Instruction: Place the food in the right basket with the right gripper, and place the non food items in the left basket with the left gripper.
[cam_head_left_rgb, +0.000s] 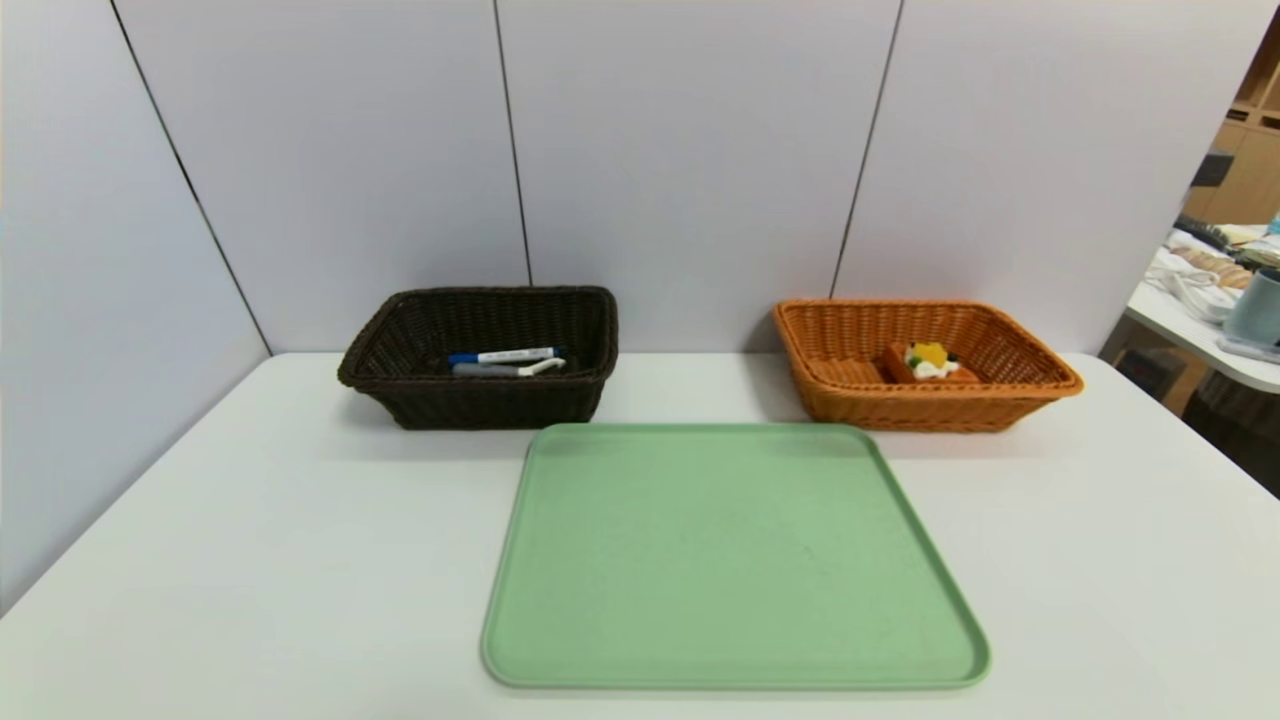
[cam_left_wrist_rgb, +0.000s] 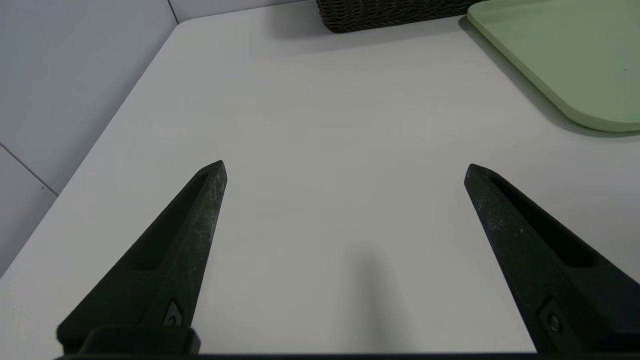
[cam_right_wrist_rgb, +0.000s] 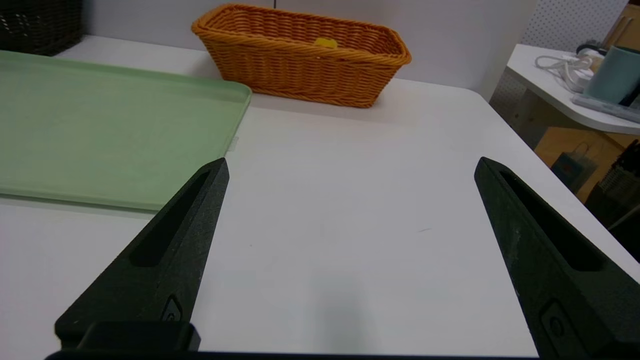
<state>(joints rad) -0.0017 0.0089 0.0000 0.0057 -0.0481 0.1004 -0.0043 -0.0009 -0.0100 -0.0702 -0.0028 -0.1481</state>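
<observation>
Head view: two woven baskets flank one smooth green tray (cam_head_left_rgb: 735, 560); the dark left basket (cam_head_left_rgb: 400, 335) holds peeler (cam_head_left_rgb: 510, 369) and marker (cam_head_left_rgb: 505, 355), the orange right basket (cam_head_left_rgb: 1010, 350) one waffle (cam_head_left_rgb: 928, 364). Left wrist view: left gripper (cam_left_wrist_rgb: 345, 167) spread wide, holding nothing. Right wrist view: right gripper (cam_right_wrist_rgb: 351, 162) likewise wide, over white table (cam_right_wrist_rgb: 350, 200).

A tray (cam_head_left_rgb: 735, 560) lies on the table (cam_head_left_rgb: 200, 560), with the left basket (cam_head_left_rgb: 400, 395) behind it to the left holding the peeler (cam_head_left_rgb: 510, 369) and marker pen (cam_head_left_rgb: 505, 355), and the right basket (cam_head_left_rgb: 1000, 405) behind it to the right holding the food (cam_head_left_rgb: 929, 362).
</observation>
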